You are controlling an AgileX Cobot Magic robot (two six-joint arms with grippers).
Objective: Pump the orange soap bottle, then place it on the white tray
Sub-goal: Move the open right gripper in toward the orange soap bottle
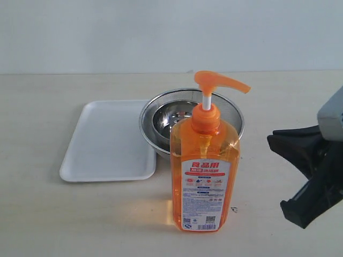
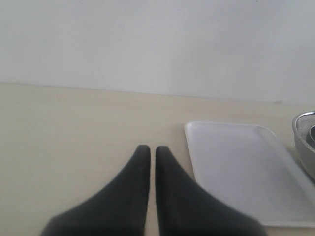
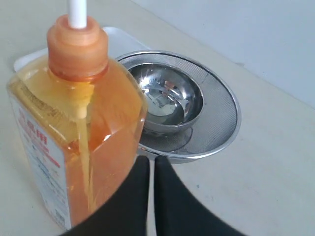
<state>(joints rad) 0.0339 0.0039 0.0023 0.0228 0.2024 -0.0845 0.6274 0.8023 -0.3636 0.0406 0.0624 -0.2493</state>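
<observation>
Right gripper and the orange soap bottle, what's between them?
Only bare table and a tiny dark speck, seen in the exterior view between the right gripper and the orange soap bottle.

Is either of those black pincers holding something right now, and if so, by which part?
Nothing is held. The left pincer is shut over bare table, and the right pincer is shut beside the orange soap bottle, not gripping it.

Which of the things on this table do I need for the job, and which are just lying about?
For the job:
- orange soap bottle, standing upright on the table
- white tray, nothing on it

Just lying about:
- steel mesh bowl, beside the tray
- smaller steel bowl, sitting inside the mesh one
</observation>
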